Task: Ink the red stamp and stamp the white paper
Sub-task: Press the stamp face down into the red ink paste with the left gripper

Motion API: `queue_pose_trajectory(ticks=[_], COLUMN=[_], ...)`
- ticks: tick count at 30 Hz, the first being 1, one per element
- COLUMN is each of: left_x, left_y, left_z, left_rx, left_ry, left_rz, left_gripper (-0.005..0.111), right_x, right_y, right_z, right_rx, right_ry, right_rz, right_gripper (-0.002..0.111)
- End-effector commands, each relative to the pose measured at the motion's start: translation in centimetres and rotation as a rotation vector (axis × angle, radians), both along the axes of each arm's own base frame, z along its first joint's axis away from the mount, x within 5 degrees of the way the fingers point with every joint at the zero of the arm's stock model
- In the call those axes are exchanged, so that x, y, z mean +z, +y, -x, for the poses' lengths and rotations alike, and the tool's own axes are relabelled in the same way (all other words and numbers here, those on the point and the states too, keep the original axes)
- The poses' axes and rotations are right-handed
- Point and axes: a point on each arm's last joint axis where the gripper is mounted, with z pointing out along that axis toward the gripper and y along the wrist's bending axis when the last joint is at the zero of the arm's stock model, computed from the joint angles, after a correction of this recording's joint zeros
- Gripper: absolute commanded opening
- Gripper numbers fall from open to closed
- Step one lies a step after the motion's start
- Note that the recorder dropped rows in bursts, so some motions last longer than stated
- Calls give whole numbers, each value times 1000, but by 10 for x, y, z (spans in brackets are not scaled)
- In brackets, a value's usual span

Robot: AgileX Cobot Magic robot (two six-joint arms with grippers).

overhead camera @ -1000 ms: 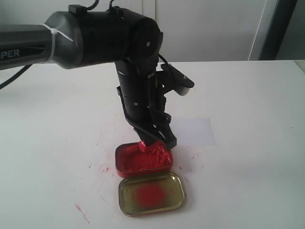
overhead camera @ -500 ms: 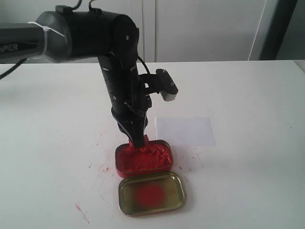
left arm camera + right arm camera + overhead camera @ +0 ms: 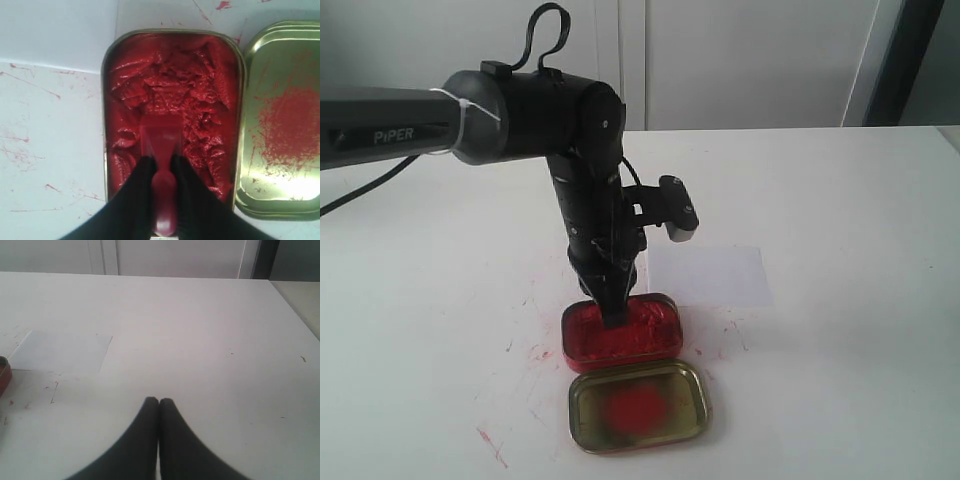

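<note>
The red stamp (image 3: 160,145) is pinched by its narrow handle in my left gripper (image 3: 161,162), which is shut on it. Its wider base presses down into the lumpy red paste of the open tin (image 3: 170,95). From outside, the left gripper (image 3: 613,312) points straight down into the tin (image 3: 620,332), and the stamp is hidden behind the fingers. The white paper (image 3: 707,274) lies flat just behind and to the right of the tin; it also shows in the right wrist view as a pale sheet (image 3: 62,351). My right gripper (image 3: 159,401) is shut and empty above bare table.
The gold lid (image 3: 638,404) with a red smear lies open-side up right in front of the tin, touching it; the same lid (image 3: 280,120) shows in the left wrist view. Red ink flecks (image 3: 492,445) dot the white table around them.
The left arm has swung upright over the tin and lowered, pushing the stamp from the tin's back rim down into the paste. Tin, lid and paper have not moved.
</note>
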Motion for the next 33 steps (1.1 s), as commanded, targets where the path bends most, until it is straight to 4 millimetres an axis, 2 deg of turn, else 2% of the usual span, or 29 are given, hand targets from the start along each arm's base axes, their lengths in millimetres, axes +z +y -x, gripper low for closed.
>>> queue_pose_trajectory(ticks=[1,6,14,21,33], left_x=[0,-11,-44,-63,-63], left_y=[0,-1,-5,-3,-2], left_z=[0,-1,-5,-2,-1], left_rx=[-12,-14,-9,-10,-12], left_ry=[10,30,83,144,157], left_rz=[1,-17,-52,-98,-108], left_gripper=[0,0,0,0,0], right_x=[0,0,0,0,0], right_y=[0,0,0,0,0], right_z=[0,0,0,0,0], right_rx=[1,1,1,1,1], right_ry=[-13,-13,-13,-13,-13], right_rz=[-3,-3,-3,-3,-3], right_gripper=[0,0,0,0,0])
